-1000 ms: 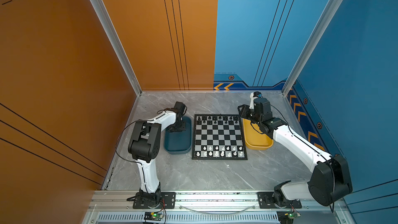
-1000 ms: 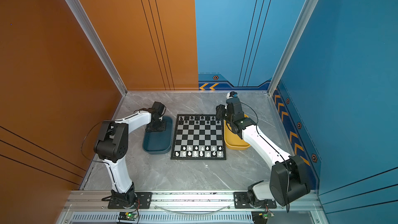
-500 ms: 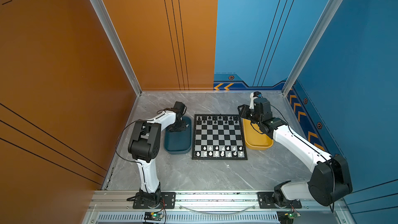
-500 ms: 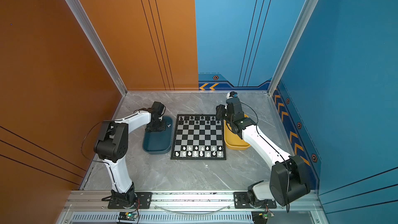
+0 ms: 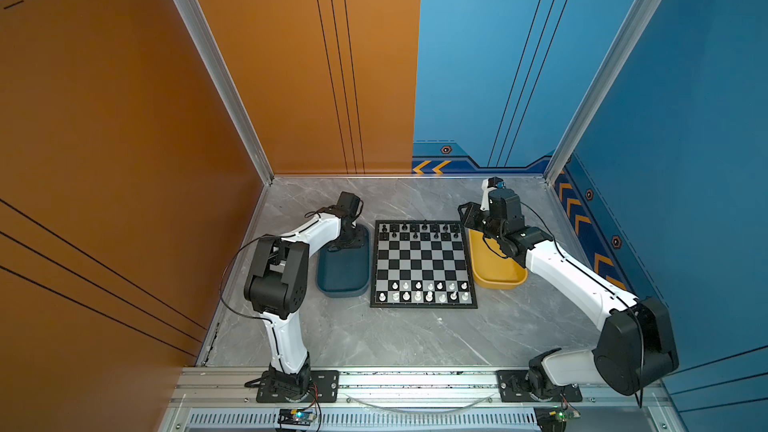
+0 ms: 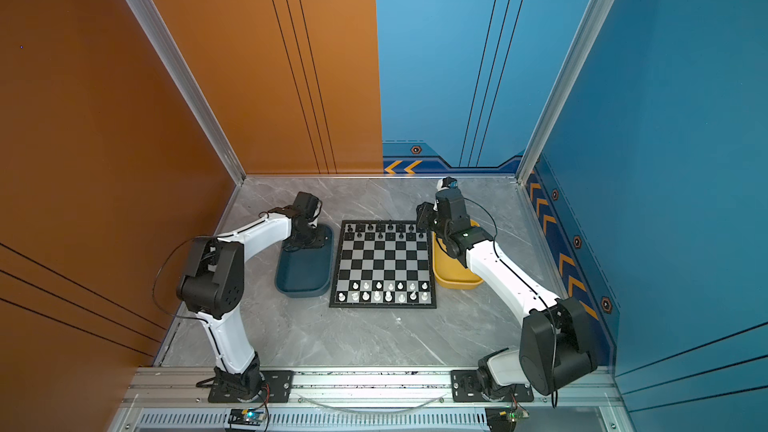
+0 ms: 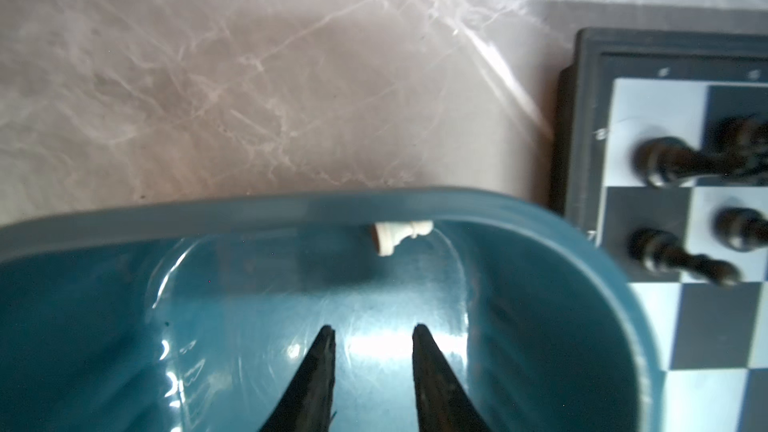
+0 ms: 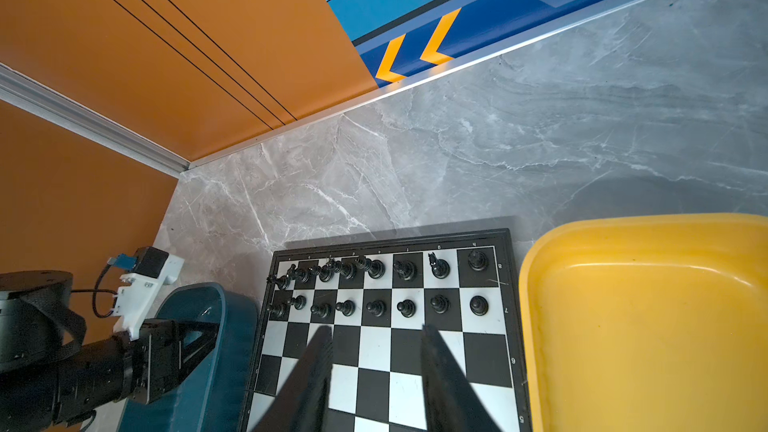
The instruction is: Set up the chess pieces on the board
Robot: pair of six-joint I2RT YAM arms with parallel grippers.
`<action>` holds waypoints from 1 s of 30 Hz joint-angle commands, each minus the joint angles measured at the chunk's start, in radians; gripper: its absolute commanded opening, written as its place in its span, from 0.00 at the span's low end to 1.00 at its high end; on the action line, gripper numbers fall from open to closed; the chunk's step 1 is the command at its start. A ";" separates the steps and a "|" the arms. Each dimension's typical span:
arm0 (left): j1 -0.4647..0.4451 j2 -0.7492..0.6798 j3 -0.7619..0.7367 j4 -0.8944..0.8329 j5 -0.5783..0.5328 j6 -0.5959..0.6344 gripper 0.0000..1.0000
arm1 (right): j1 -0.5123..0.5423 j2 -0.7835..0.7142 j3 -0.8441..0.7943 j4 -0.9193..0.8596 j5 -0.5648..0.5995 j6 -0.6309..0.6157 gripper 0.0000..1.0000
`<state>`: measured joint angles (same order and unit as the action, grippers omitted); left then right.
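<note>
One white pawn (image 7: 401,236) lies on its side inside the dark teal tray (image 7: 208,211), pressed against the inner wall at the tray's end; the wrist view blurs it. The left gripper (image 7: 374,334) hangs low over the tray floor, short of the pawn. Its dark fingers (image 7: 322,367) are spread apart with only bare tray floor between them, so it holds nothing.

The board (image 5: 424,265) sits flat on the grey marble tabletop (image 5: 374,338), just beside the teal tray on that tray's right in both top views. Black pieces (image 5: 424,226) stand upright in the two far rows. White pieces (image 5: 417,295) stand in the two near rows. The middle squares are bare.

The right gripper (image 8: 376,334) is above the far right part of the board, near the black pawn row (image 8: 376,307). Its fingers are parted and empty, with checkered squares showing in the gap.

The yellow tray (image 5: 496,272) lies just beside the board's right edge, partly under the right arm. Orange and blue walls close the cell in behind and at both sides.
</note>
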<state>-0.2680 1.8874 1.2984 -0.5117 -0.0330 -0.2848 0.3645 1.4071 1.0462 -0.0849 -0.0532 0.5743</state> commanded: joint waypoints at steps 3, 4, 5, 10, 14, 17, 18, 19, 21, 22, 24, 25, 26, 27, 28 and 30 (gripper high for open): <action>-0.016 0.035 0.035 0.029 -0.036 0.023 0.35 | 0.002 0.009 0.015 0.011 -0.012 -0.004 0.37; -0.016 0.044 0.040 0.035 -0.036 0.020 0.35 | 0.002 0.007 0.015 0.010 -0.011 -0.005 0.37; -0.017 0.053 0.045 0.042 -0.037 0.014 0.36 | 0.002 0.007 0.015 0.008 -0.010 -0.005 0.37; -0.019 0.082 0.075 0.059 -0.048 -0.006 0.38 | 0.002 0.001 0.014 0.001 -0.006 -0.011 0.37; -0.020 0.097 0.092 0.048 -0.057 -0.012 0.39 | -0.001 -0.003 0.011 -0.001 -0.004 -0.012 0.37; -0.020 0.106 0.097 0.032 -0.073 0.003 0.39 | -0.002 -0.003 0.009 -0.002 -0.006 -0.013 0.37; -0.020 0.109 0.095 0.030 -0.078 0.008 0.39 | -0.004 -0.003 0.008 -0.002 -0.006 -0.014 0.37; -0.020 0.112 0.094 0.029 -0.079 0.013 0.38 | -0.004 -0.002 0.008 -0.002 -0.006 -0.013 0.37; -0.020 0.117 0.091 0.029 -0.071 0.018 0.38 | -0.006 0.000 0.010 -0.001 -0.009 -0.013 0.37; -0.020 0.120 0.090 0.029 -0.066 0.018 0.37 | -0.006 0.000 0.010 0.000 -0.009 -0.013 0.37; -0.020 0.126 0.088 0.025 -0.061 0.016 0.35 | -0.006 0.000 0.010 -0.001 -0.009 -0.013 0.37; -0.020 0.129 0.088 0.021 -0.061 0.016 0.34 | -0.006 -0.002 0.008 0.000 -0.010 -0.013 0.37; -0.020 0.131 0.088 0.019 -0.061 0.016 0.33 | -0.006 -0.002 0.009 0.000 -0.009 -0.014 0.37; -0.020 0.133 0.087 0.018 -0.062 0.016 0.32 | -0.006 -0.003 0.010 0.000 -0.009 -0.013 0.37; -0.020 0.134 0.086 0.016 -0.064 0.016 0.31 | -0.006 -0.003 0.008 0.000 -0.008 -0.013 0.37; -0.020 0.137 0.087 0.015 -0.063 0.016 0.29 | -0.006 -0.003 0.007 -0.001 -0.008 -0.013 0.37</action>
<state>-0.2825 2.0052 1.3697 -0.4633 -0.0818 -0.2771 0.3641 1.4105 1.0462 -0.0853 -0.0536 0.5739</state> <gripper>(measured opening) 0.298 0.375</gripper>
